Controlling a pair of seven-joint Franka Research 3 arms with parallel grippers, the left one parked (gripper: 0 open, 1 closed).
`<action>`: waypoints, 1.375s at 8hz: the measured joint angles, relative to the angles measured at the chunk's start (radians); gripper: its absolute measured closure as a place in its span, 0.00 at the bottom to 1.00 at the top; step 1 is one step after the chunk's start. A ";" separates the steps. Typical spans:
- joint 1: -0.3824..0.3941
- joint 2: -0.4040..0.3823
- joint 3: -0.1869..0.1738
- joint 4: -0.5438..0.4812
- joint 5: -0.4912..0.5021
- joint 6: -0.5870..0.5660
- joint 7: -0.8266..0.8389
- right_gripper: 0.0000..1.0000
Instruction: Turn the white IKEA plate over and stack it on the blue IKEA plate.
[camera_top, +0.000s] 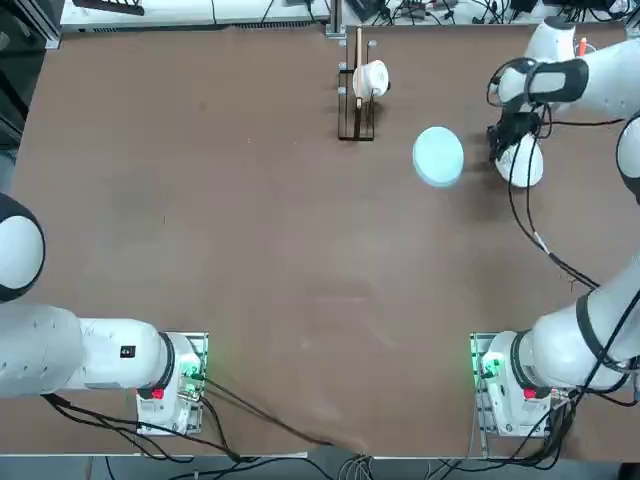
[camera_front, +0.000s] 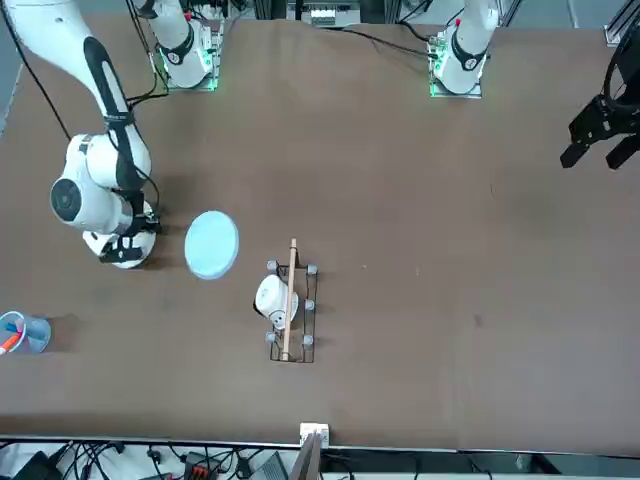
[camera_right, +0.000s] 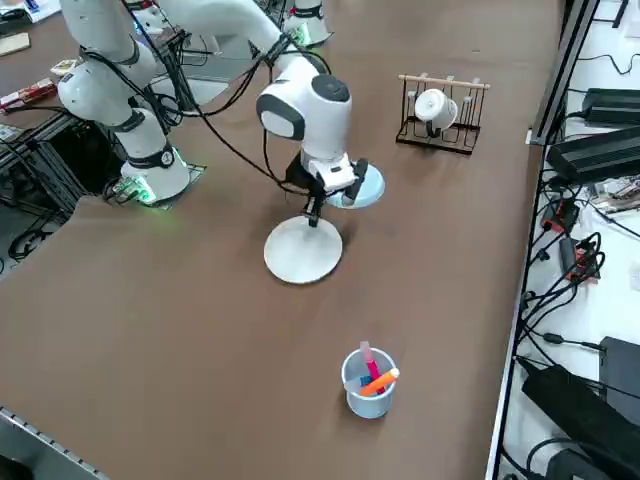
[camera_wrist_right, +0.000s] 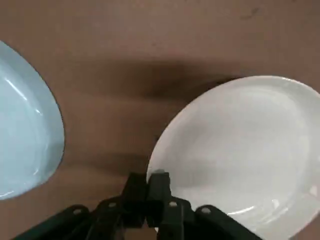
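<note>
The right gripper (camera_wrist_right: 148, 192) has its fingers pressed together on the rim of the white IKEA plate (camera_wrist_right: 240, 155), at the plate's edge nearest the blue IKEA plate (camera_wrist_right: 22, 125). The white plate is held tilted over the table (camera_top: 250, 250) just beside the blue one, a strip of bare table between them. Farther beyond the blue plate stands a wooden rack (camera_top: 356, 100) holding a white cup (camera_top: 372, 78).
</note>
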 joint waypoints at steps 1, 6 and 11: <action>0.001 0.000 0.002 0.043 0.000 -0.063 0.000 0.97; 0.004 -0.013 0.025 0.316 0.025 -0.386 -0.001 0.97; 0.011 -0.018 0.063 0.447 0.503 -0.583 -0.137 0.97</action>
